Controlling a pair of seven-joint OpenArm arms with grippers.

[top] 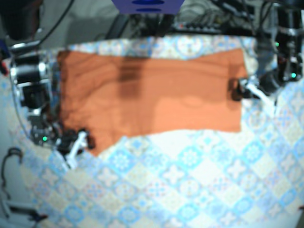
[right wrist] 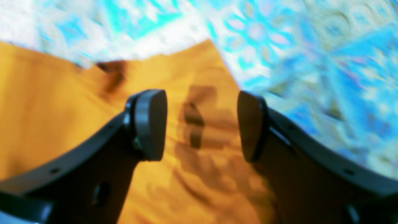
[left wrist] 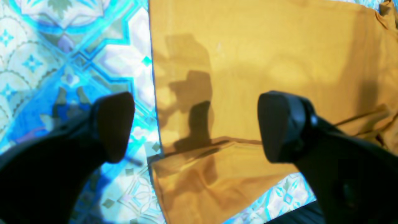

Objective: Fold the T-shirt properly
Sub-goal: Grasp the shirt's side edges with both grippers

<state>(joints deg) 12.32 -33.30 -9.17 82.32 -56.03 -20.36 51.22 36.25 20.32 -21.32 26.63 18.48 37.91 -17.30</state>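
So the shirt (top: 152, 95) is lying spread flat along the far edge of the tabletop (top: 190, 180). My left hand (left wrist: 196, 127) hangs wide open over one short edge of it, gripping nothing. My right hand (right wrist: 200, 126) is open too, also empty, over the shirt's nearer corner at the other end.

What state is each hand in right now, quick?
Left hand: open, empty, over the shirt edge.
Right hand: open, empty, over the shirt.

Orange T-shirt (top: 152, 95) spread flat; partly folded
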